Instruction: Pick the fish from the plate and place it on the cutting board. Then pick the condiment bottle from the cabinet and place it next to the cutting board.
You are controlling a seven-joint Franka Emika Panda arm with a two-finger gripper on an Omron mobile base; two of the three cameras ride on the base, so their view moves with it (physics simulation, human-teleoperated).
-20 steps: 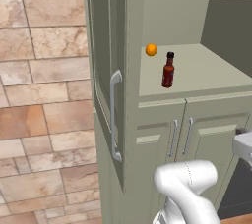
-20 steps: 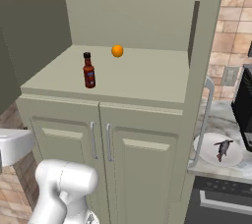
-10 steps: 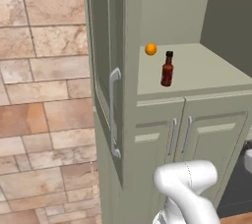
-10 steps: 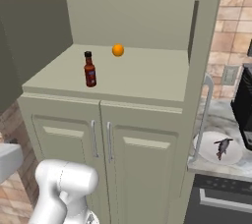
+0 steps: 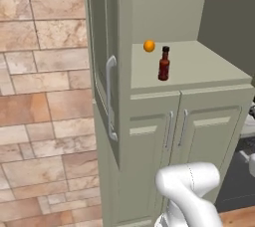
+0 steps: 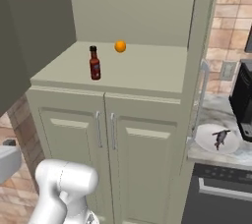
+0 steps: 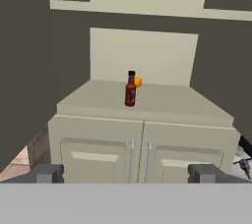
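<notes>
Condiment bottle (image 7: 130, 89) upright on cabinet (image 7: 142, 139) shelf, well ahead of gripper (image 7: 127, 173), centred between its spread fingertips (image 7: 48, 173); nothing held.

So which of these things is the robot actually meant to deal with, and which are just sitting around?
Part of the job:
condiment bottle, standing on the cabinet shelf
fish, lying on the plate

Just sitting around:
orange ball, on the shelf behind the bottle
black coffee machine, beside the plate
</notes>
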